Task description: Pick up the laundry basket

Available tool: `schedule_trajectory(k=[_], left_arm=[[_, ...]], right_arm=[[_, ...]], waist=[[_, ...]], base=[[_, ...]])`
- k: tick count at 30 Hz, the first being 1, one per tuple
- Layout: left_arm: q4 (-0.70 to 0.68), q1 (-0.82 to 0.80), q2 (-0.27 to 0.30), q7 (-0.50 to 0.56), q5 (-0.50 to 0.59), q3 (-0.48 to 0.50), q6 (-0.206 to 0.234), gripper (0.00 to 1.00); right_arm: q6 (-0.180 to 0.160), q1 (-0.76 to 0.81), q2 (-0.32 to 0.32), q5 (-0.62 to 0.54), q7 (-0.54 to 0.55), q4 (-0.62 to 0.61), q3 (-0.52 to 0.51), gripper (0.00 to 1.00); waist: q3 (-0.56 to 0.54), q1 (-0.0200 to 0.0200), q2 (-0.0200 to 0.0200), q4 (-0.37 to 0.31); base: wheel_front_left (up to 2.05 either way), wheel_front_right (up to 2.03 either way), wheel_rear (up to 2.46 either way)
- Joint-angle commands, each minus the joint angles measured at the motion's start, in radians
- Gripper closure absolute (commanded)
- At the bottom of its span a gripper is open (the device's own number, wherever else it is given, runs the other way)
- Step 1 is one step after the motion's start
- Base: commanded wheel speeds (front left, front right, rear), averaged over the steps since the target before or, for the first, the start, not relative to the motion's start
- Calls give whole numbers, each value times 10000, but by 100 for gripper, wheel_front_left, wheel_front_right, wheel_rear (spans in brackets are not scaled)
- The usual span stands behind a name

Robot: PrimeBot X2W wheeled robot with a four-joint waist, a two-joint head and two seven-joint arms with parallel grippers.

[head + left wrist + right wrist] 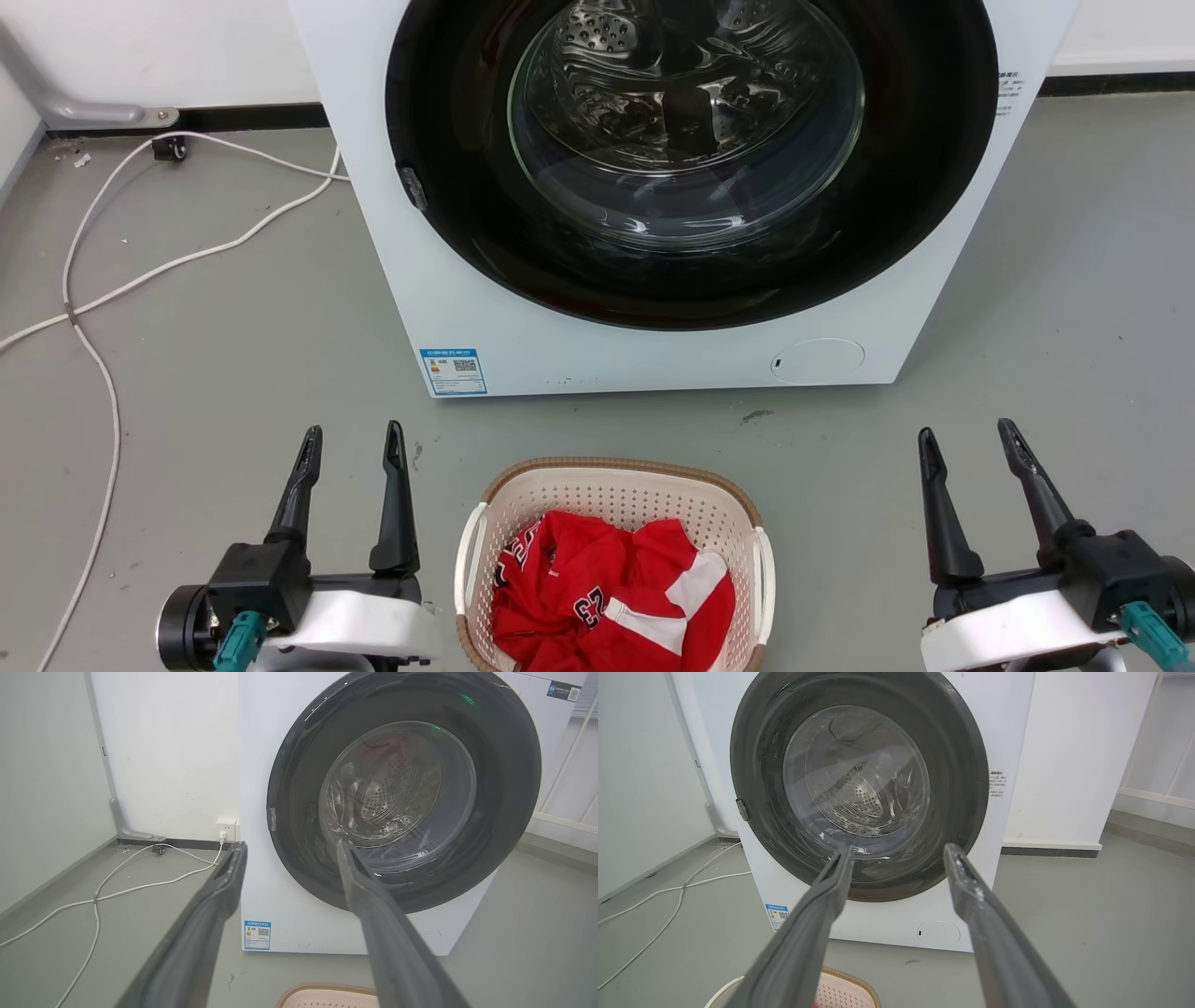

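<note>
Dark fingers of the left gripper (355, 434) stand spread and hold nothing. The right gripper (967, 432) is likewise spread and empty. Both point toward the washing machine (560, 345), with the laundry basket (607, 495) on the grey floor (1027, 308) between them, nearer the left gripper.

Step in hand, as judged: approach to the grasp points.
1. Bring each gripper inward and down to its own side of the basket.
2. Set the left fingers across the left handle (467, 560) and the right fingers across the right handle (766, 560).
3. Close both together and lift evenly, so that the red garment (607, 588) stays inside.

Edges: the brown rim (616, 464) overhangs the perforated wall. A grip on the handle is likely firmer than one on the thin wall.

Room: the right gripper has the longer inward travel, over open floor. The machine front stands just beyond the basket, so keep the lift vertical. A white cable (93, 299) lies well apart to the left.
</note>
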Motion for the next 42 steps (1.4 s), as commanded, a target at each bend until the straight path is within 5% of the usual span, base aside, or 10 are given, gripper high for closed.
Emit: schedule_trajectory(k=[1,31,42], left_arm=[[-41,97,30,-55,171,-11,50,0],[188,184,31,-215,744,51,334,0],[1051,-623,31,-192,883,339,-53,0]], right_arm=[[-3,109,-53,-190,-63,5,11,0],[-3,126,-54,-638,-195,103,-28,0],[-3,-559,-49,-834,-194,559,191,0]], waist=[[2,0,0,2],[-26,0,0,-40],[589,0,0,-5]], base=[[0,0,0],[0,0,0],[0,0,0]])
